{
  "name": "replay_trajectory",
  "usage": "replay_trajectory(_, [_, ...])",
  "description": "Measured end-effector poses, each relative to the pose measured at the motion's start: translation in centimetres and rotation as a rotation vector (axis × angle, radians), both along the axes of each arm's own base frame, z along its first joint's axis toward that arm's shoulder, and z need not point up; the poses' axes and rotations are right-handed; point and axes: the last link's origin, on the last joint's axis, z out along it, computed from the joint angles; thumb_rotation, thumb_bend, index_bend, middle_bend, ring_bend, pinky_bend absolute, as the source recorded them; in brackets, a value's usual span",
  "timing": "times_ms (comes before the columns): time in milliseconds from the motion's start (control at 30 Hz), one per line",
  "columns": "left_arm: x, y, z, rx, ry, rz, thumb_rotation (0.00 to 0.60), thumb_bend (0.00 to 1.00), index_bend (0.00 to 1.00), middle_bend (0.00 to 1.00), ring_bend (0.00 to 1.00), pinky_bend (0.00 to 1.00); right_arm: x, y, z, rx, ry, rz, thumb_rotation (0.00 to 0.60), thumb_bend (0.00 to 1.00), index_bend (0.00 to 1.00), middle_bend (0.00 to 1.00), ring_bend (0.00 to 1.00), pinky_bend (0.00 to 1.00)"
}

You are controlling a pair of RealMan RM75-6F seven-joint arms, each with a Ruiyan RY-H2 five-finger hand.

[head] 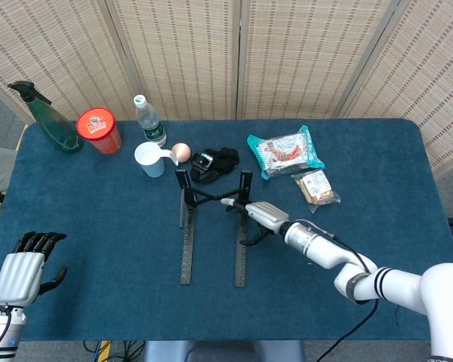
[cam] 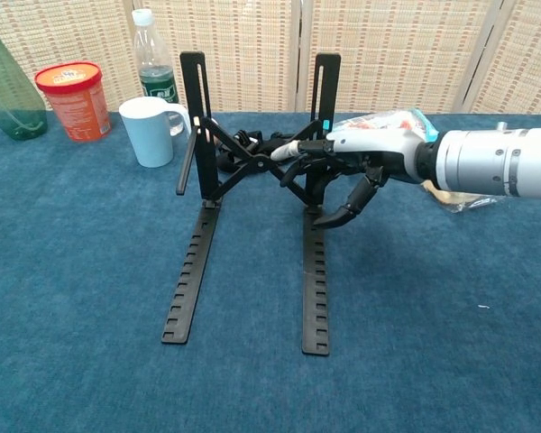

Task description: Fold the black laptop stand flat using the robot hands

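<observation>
On the desk (head: pixel 377 173) I see the stand (cam: pixel 252 171) still raised on its 2 rails. My right robot hand (cam: pixel 365 158) reaches into its cross-braces, fingers mostly open at the right upright. My left robot hand (head: pixel 19 271) idles open, well apart.
</observation>
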Motion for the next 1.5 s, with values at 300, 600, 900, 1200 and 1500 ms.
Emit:
replay_trajectory(300, [0.0, 0.1, -0.1, -0.002, -0.001, -0.001, 0.6, 0.26, 0.22, 0.23, 0.19, 0.12, -0.1, -0.5, -0.3, -0.004, 0.006, -0.017, 0.6, 0.16, 0.04, 0.21, 0.06, 0.2])
replay_trajectory(600, [-0.1, 0.0, 0.1, 0.004, 0.002, 0.005, 0.6, 0.26, 0.22, 0.23, 0.19, 0.12, 0.5, 0.8, 0.5, 0.027, -0.023, 0.024, 0.6, 0.16, 0.04, 0.21, 0.06, 0.2])
replay_trajectory(900, [0.2, 0.0, 0.1, 0.003, 0.005, -0.003, 0.6, 0.26, 0.22, 0.23, 0.19, 0.12, 3.3, 3.3, 2.8, 0.059, -0.131, 0.152, 0.6, 0.16, 0.04, 0.21, 0.06, 0.19])
replay_trajectory(1200, [0.4, -0.3, 0.2, 0.006, 0.007, -0.001, 0.6, 0.26, 0.22, 0.23, 0.19, 0.12, 7.2, 3.0, 3.1, 0.032, -0.202, 0.246, 0.6, 0.12, 0.0, 0.15, 0.01, 0.01])
replay_trajectory(1500, [0.3, -0.7, 0.4, 0.013, 0.006, 0.007, 0.6, 0.26, 0.22, 0.23, 0.19, 0.12, 11.6, 2.3, 0.3, 0.068, -0.206, 0.282, 0.6, 0.05, 0.0, 0.12, 0.0, 0.0])
